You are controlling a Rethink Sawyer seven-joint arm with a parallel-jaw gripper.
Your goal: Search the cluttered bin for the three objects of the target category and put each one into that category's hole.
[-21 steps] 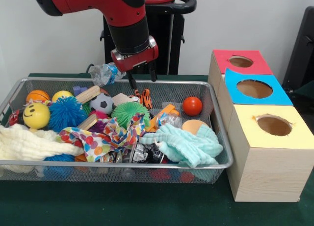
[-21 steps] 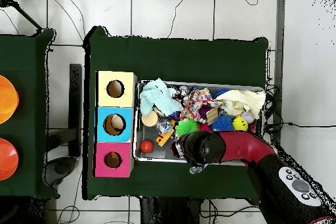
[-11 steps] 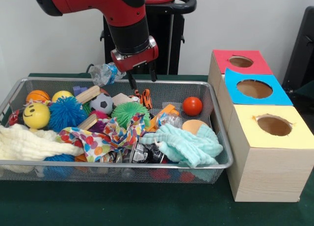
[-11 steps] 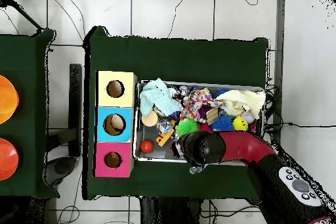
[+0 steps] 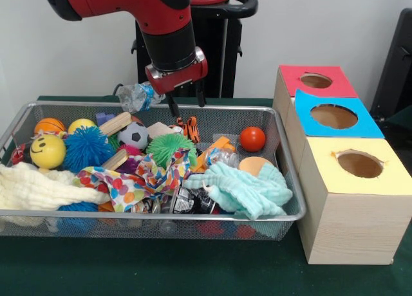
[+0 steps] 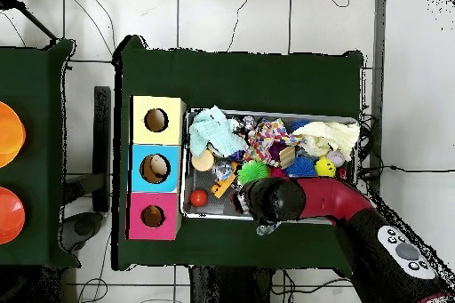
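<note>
The wire bin point(image 5: 161, 215) holds a jumble of balls, cloths and blocks. Among the balls are a red ball point(image 5: 252, 139), a soccer ball point(image 5: 133, 135), a yellow smiley ball point(image 5: 47, 151) and a small basketball point(image 5: 49, 125). My gripper point(image 5: 187, 106) hangs open and empty over the bin's far side, just above a striped orange toy point(image 5: 188, 127). Three wooden boxes stand beside the bin, with a red-topped hole point(image 5: 315, 81), a blue-topped hole point(image 5: 333, 116) and a yellow-topped hole point(image 5: 359, 164). In the overhead view the arm point(image 6: 274, 200) covers the gripper.
A crushed plastic bottle point(image 5: 138, 96) lies at the bin's far rim, left of the gripper in the front view. A mint cloth point(image 5: 248, 190), a patterned cloth point(image 5: 138, 180) and a cream cloth point(image 5: 38, 186) drape the near half. Spiky blue point(image 5: 87, 148) and green point(image 5: 168, 147) balls sit mid-bin.
</note>
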